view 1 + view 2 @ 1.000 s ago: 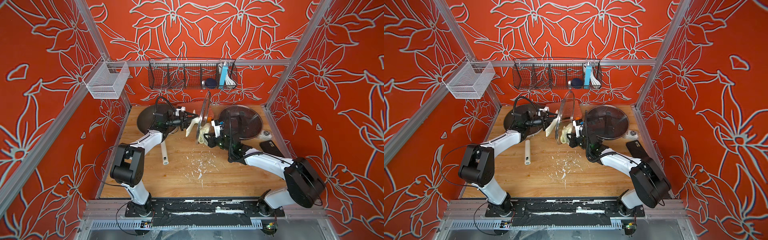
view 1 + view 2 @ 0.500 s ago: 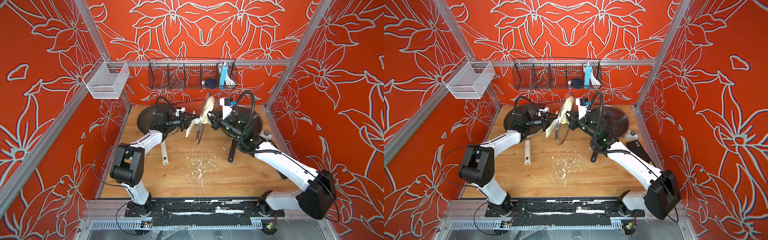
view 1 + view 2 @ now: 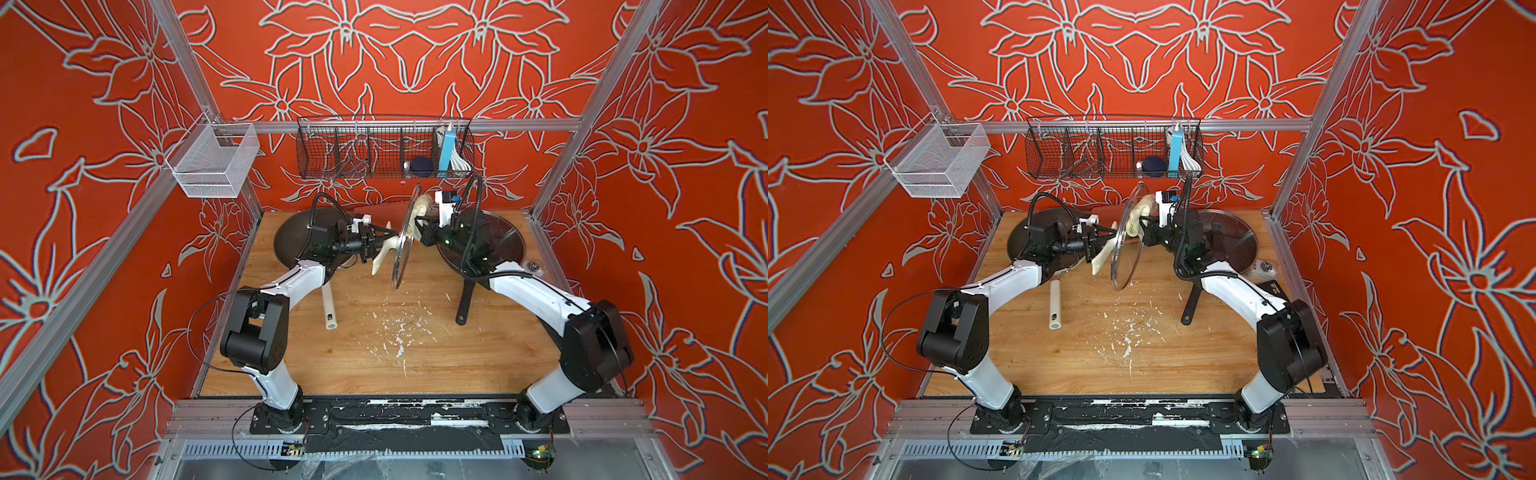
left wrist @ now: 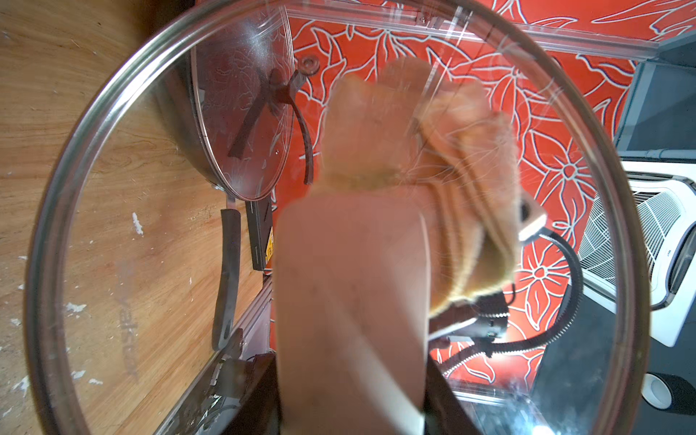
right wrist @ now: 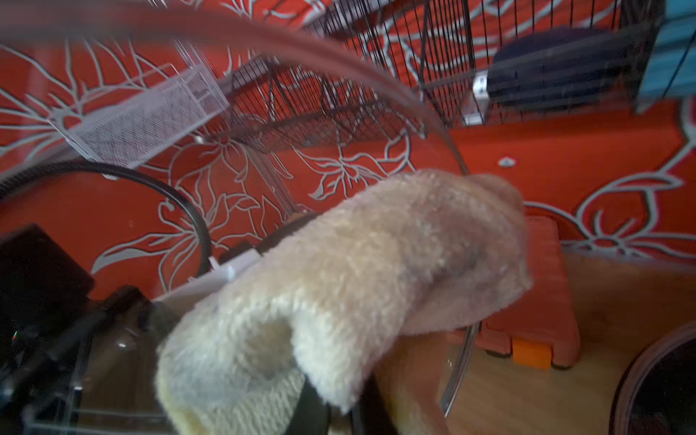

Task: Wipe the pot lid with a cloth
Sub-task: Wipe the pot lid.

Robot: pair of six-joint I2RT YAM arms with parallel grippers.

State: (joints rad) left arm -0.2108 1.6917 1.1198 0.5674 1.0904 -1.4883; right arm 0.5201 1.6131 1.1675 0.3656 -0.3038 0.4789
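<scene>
Wooden worktop [image 3: 1100,365] lies beneath; the left jaws clamp the pot lid [image 3: 1125,259] on edge by its cream handle [image 3: 1100,254]. The right jaws, shut on the cloth [image 3: 1138,216], press near the rim, and hard pushing there could twist the lid loose.

The lid [image 3: 401,257] is standing on edge over the back middle of the table [image 3: 374,365], between the two arms. The left gripper [image 3: 385,242] is clasping the lid's handle [image 3: 380,259] from the left, and the right gripper [image 3: 420,226] is pressing the cloth [image 3: 419,208] against the upper part of its right side. The left pan [image 3: 286,241] is sitting at the back left, under the left arm, with its cream handle pointing to the front. The right pan [image 3: 516,259] is sitting at the back right, under a second lid [image 3: 500,230]. A rack [image 3: 374,151] is hanging on the back rail above them, and a basket [image 3: 212,164] is hanging at the back left corner.
</scene>
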